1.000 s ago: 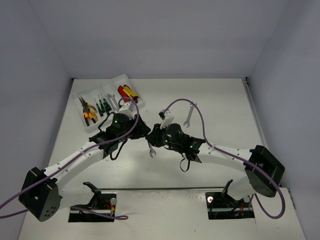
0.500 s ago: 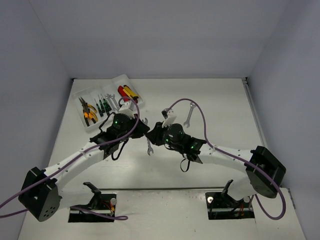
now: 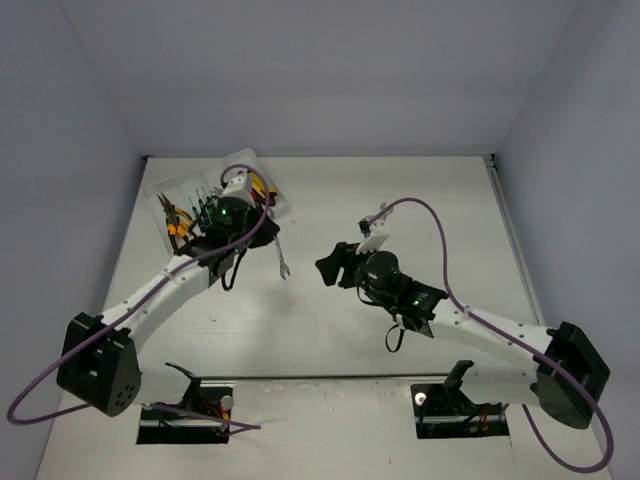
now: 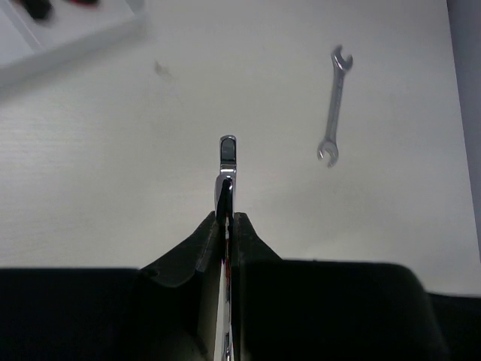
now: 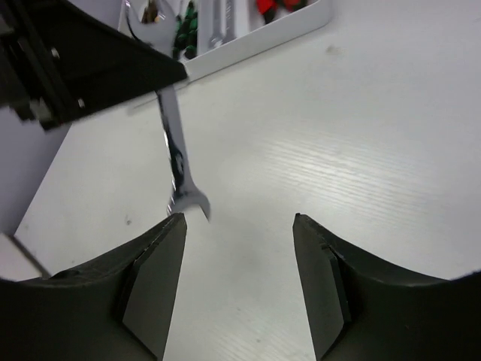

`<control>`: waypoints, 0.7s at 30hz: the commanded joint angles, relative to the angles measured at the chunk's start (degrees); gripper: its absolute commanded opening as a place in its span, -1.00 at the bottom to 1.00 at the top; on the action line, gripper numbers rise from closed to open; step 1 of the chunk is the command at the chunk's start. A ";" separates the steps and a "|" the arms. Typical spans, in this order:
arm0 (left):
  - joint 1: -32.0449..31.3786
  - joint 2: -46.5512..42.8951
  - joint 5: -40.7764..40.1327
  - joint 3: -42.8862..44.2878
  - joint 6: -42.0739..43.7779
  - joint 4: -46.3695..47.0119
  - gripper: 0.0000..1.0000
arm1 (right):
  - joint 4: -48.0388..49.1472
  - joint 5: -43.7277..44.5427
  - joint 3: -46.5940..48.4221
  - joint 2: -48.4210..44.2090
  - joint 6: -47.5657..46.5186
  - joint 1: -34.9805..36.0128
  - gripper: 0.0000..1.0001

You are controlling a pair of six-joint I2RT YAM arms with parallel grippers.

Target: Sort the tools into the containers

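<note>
Right, carry step in hand: the left gripper (image 4: 227, 219) is pressed together on a silver wrench (image 4: 227, 158), pinching the shaft edge-on. The wrench's open end hangs free above the table (image 3: 450, 200), just off the near right corner of the tray (image 3: 243, 157), which sits at the table's far left corner. The right gripper (image 5: 239, 226) is spread, holding nothing, over mid-table. Next move, as I judge it: swing left over the tray, line the wrench along the compartment where silver shafts (image 5: 222, 19) lie between the green screwdrivers (image 5: 189, 21) and red knives (image 5: 270, 6), then lower and let go. A second wrench (image 4: 333, 105) lies loose toward the table's far edge. I can read no brand, label or writing anywhere.
</note>
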 commanded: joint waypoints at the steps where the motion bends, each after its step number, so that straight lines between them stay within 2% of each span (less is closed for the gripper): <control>1: 9.32 4.92 2.31 9.19 2.78 3.69 -1.00 | -6.29 10.53 -2.40 -9.99 -3.54 -2.86 0.17; 5: 16.98 14.44 7.77 18.68 3.35 3.20 -1.00 | -10.97 11.73 -5.27 -15.75 -3.66 -6.01 0.27; 11: 24.32 31.03 13.13 34.10 4.36 0.83 -1.00 | -13.52 11.95 -7.91 -18.76 -3.92 -8.02 0.30; 17: 28.50 43.35 15.09 47.09 5.17 -1.02 -0.96 | -15.77 14.23 -7.68 -18.93 -3.45 -8.34 0.31; 21: 29.26 48.54 14.81 52.37 5.85 -3.36 -0.89 | -17.16 15.67 -6.80 -18.44 -3.73 -8.64 0.31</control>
